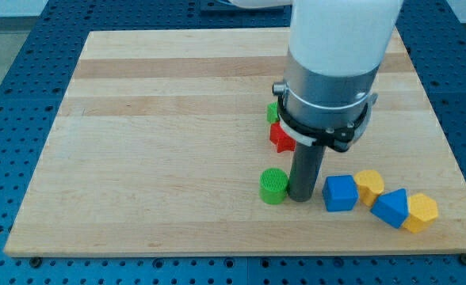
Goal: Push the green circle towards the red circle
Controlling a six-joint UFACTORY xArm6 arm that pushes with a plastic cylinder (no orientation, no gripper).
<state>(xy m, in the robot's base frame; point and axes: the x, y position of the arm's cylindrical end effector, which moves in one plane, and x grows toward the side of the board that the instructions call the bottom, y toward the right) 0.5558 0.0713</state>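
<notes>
You see the wooden counter [138, 119] lying on a blue perforated surface [3, 55], with the arm's wide white and grey body coming down from the view's top right of centre. The arm ends in a straight dark rod, not in fingers, so there is no spread or pinch for you to read here.

My tip [302, 199] rests on the counter near the view's bottom, a little right of centre. The green circle [273, 187] stands just to the view's left of it, so close that they look to be touching, though you cannot be sure of contact from this angle.

Above the green circle, towards the view's top, you find a red block [280, 138] partly hidden behind the arm's collar. Its visible edge looks pointed, and its full shape cannot be made out. Just above that, another green block [272, 112] peeks out from behind the arm, its shape also hidden. The green circle sits well apart from the red block, with bare wood between them.

To the view's right of my tip you see a row of four blocks running down towards the bottom right: a blue cube [340, 193] just beside my tip, a yellow block [368, 185] touching it, then a second blue block [391, 207], and a second yellow block [421, 212] at the end.
</notes>
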